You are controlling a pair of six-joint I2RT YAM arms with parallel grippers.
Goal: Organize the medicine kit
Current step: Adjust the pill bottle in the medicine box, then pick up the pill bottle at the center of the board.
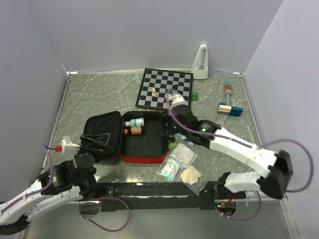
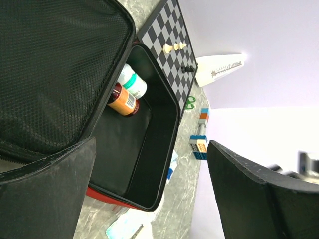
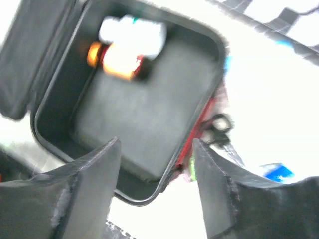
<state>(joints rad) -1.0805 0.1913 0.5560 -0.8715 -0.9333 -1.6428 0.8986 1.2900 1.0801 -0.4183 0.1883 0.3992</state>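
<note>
Medicine kit [image 1: 144, 144] lies open just in front of the chessboard [image 1: 164, 88], packing barely begun.

Only a white bottle [image 1: 134, 122] and an orange bottle [image 1: 133, 131] lie inside, at the end nearest the chessboard. Several packets [image 1: 173, 167] wait on the table farther from it. The right gripper [image 3: 155, 144] and left gripper [image 2: 152, 149] are both spread and empty.

Top: high behind, looking down on grey marbled counter [image 1: 99, 94].
Wrists: near, both facing black-lined red zip case [image 3: 139, 124] beyond fingers [image 3: 224, 199].
</note>
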